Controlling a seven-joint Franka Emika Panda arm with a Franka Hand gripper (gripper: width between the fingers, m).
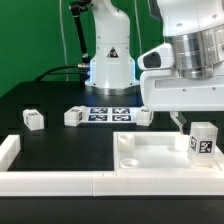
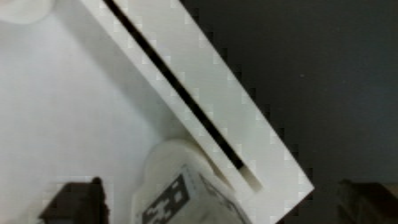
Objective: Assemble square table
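We see a black tabletop with a white robot arm reaching down over the side at the exterior view's right. The square table slab, flat and white, lies near the tabletop's front edge on that same side. It sits just behind a long white L-shaped rail that runs along the front edge and turns back at the corner on the exterior view's left. One white block, the standing leg, is upright on the slab's end toward the exterior view's right, with its black-and-white tag facing the camera. We cannot tell whether it sits in a socket. The end effector hangs directly above this leg. In the wrist view its two dark fingertips stand wide apart with the standing leg between them. A gap shows on either side of the leg, so the fingers are spread and grip nothing. Farther back, toward the middle of the tabletop, the marker board lies flat. The first loose leg is well off toward the exterior view's left. The second loose leg and the third loose leg sit just beside the board's two ends. The robot's base stands at the tabletop's back edge.
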